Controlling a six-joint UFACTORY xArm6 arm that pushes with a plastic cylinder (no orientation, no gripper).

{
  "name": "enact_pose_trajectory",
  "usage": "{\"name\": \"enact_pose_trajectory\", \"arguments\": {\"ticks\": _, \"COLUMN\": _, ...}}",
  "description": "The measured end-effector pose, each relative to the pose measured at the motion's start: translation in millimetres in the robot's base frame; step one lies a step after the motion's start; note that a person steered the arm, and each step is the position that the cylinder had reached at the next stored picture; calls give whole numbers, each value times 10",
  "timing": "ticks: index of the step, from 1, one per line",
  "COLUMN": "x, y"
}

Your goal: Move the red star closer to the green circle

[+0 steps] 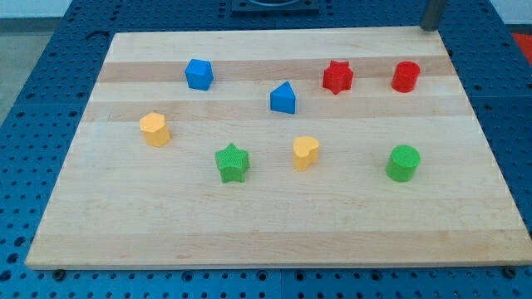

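The red star lies on the wooden board in the upper right part. The green circle lies lower and further to the view's right, apart from the star. My rod enters at the view's top right, and my tip stands at the board's top right corner. It is above and to the right of the red star and touches no block. A red circle lies between my tip and the green circle.
A blue block lies at the upper left and a blue triangle-like block left of the red star. A yellow block, a green star and a yellow heart lie across the lower middle.
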State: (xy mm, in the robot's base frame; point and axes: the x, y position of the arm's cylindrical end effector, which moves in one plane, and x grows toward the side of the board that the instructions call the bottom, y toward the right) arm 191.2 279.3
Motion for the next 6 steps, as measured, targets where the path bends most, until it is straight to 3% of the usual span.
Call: {"name": "enact_pose_trajectory", "arguments": {"ticks": 6, "x": -2, "y": -231}}
